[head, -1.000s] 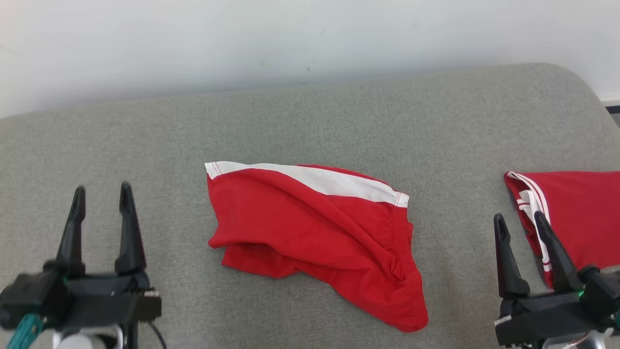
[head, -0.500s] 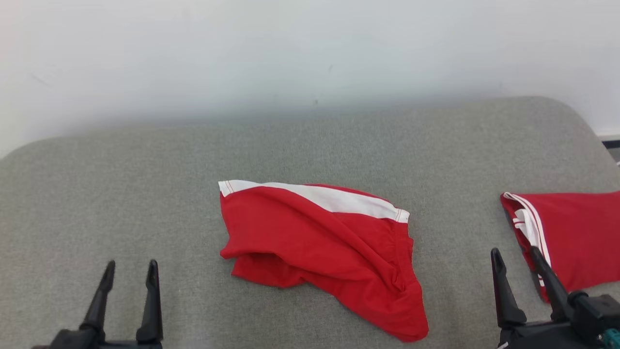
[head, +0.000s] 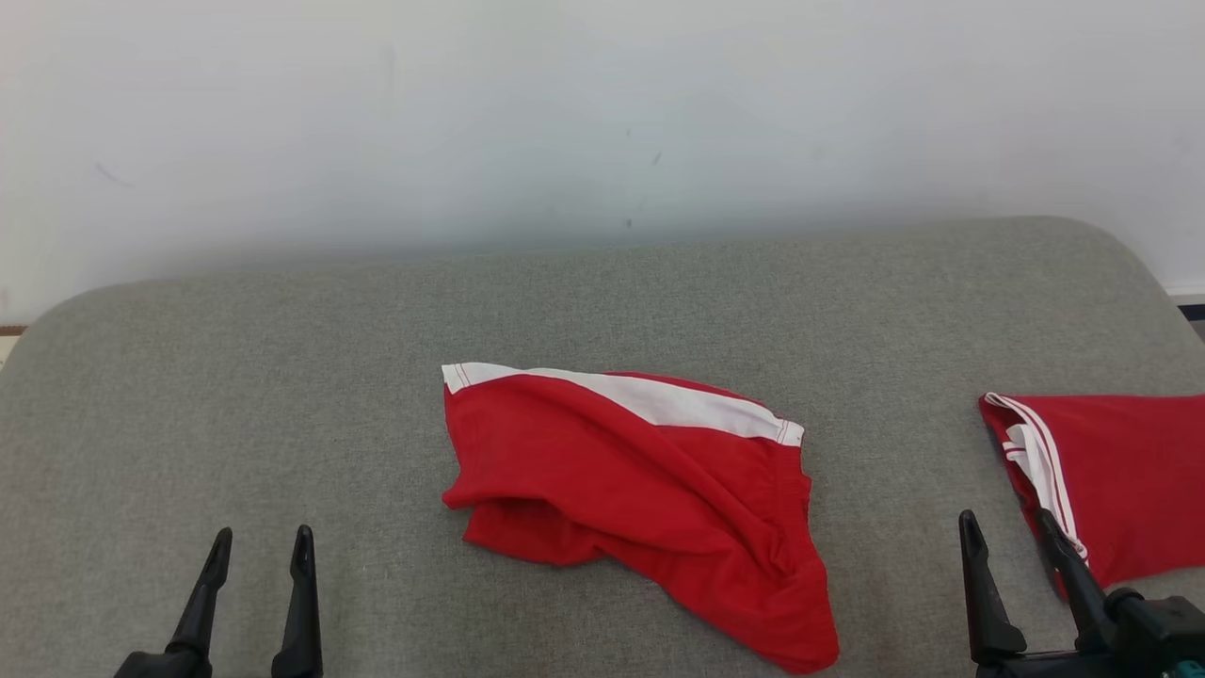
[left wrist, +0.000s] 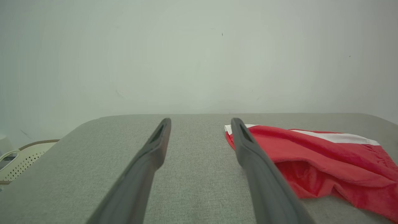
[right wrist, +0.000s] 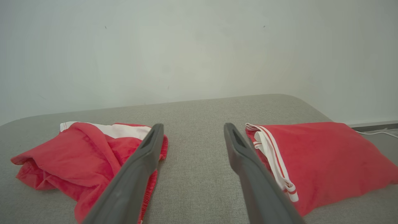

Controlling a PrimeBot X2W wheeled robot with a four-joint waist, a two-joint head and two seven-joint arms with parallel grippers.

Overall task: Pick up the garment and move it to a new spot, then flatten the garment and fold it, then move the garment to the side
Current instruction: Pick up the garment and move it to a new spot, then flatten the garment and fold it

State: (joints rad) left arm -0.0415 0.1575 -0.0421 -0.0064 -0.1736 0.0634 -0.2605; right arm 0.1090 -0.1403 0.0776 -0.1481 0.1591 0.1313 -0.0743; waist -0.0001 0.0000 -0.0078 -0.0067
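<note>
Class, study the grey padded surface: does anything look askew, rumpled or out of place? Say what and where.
The red shorts in the middle lie rumpled and slanted, white band running diagonally, layers bunched. The red garment at the right lies flatter and neater. Nothing looks spilled or torn.

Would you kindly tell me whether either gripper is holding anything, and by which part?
Nothing is held: the left gripper and right gripper are both open and empty, clear of the crumpled red-and-white fabric shorts.
</note>
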